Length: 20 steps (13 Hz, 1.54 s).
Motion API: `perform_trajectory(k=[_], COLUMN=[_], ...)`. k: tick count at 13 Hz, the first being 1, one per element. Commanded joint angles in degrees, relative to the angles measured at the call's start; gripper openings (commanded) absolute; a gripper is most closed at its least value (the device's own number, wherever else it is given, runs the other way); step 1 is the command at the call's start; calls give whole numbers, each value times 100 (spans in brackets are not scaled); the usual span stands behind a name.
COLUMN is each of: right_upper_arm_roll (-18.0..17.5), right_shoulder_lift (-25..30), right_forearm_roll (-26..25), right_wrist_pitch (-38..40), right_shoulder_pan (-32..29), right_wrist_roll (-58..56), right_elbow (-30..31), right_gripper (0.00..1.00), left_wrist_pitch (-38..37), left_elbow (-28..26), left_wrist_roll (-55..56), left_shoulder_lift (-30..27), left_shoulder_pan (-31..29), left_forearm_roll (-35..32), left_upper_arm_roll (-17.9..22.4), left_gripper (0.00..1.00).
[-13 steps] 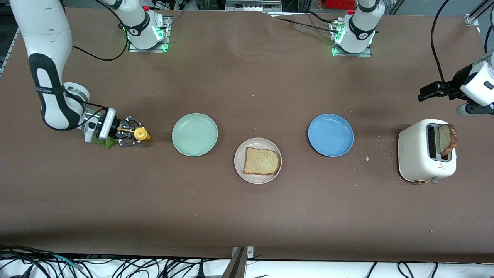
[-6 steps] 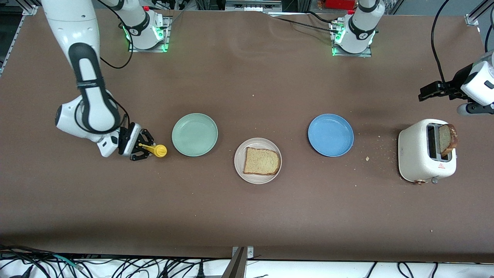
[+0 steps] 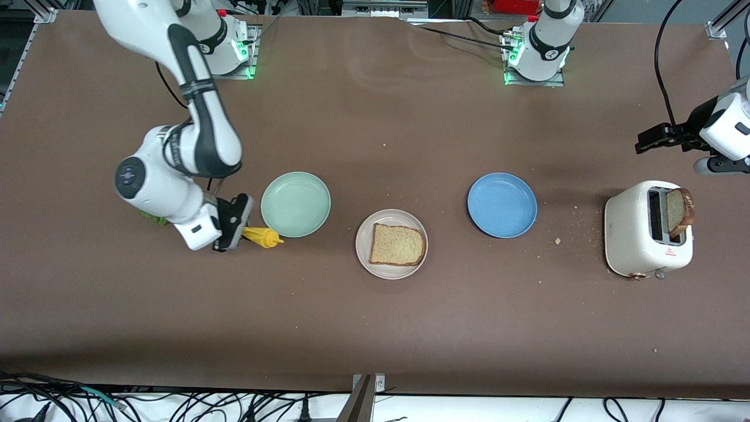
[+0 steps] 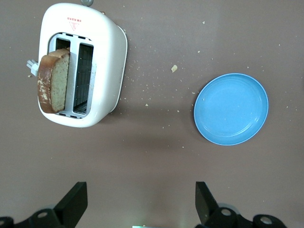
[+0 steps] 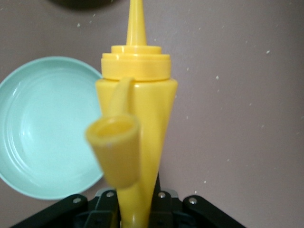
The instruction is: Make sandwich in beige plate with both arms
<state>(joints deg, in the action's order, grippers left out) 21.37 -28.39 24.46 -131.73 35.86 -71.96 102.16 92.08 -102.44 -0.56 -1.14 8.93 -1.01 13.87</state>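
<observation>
Currently right gripper (image 3: 241,233) over tabletop (image 3: 375,328) beside mint plate (image 3: 296,204), fingers pinching yellow squeeze bottle (image 3: 263,237) lying sideways, cap open. Risks: bottle slips, or sauce lands short of bread slice (image 3: 397,244) on beige plate (image 3: 391,244). Toaster (image 3: 647,227) holds second slice (image 3: 679,211); left gripper (image 3: 656,139) waits high behind it, fingers spread. Blue plate (image 3: 502,204) empty. Lettuce (image 3: 153,219) half hidden under right arm. Crumbs near toaster.

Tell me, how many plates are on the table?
3: the beige plate holding a bread slice, nearest the front camera; the mint-green plate toward the right arm's end; the blue plate toward the left arm's end.
</observation>
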Motion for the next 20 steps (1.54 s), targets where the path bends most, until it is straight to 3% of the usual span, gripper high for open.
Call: perform_trajectory(k=[1,7,13,16,20], right_upper_arm_roll=[61,52,78,78,78], right_shoulder_lift=[-35,-587,-1598,-1845,-2135], right_forearm_roll=[-1080,-3094,-3877,-4509,-4863], right_wrist_pitch=[471,1719,2011,2099,2125], right_shoulder_pan=[394,1097,1968,2276,2557], right_wrist_roll=[1443,3616,4848,5419,5946], right_elbow=[-494,-1829,-2674,-2719,-2728], right_gripper=[0,0,0,0,0], left_wrist_pitch=[-6,-199,-366,-305,107], left_elbow=[-22,74,154,145,136], left_wrist_roll=[-5,109,153,83,-460], left_shoulder_lift=[-62,-45,17,43,315], left_shoulder_pan=[-23,-23,-23,-110,-434], left_forearm_roll=[-216,-128,-198,-216,-514], left_upper_arm_roll=[-42,-59,-60,-24,-24], left_gripper=[100,100,100,100,100])
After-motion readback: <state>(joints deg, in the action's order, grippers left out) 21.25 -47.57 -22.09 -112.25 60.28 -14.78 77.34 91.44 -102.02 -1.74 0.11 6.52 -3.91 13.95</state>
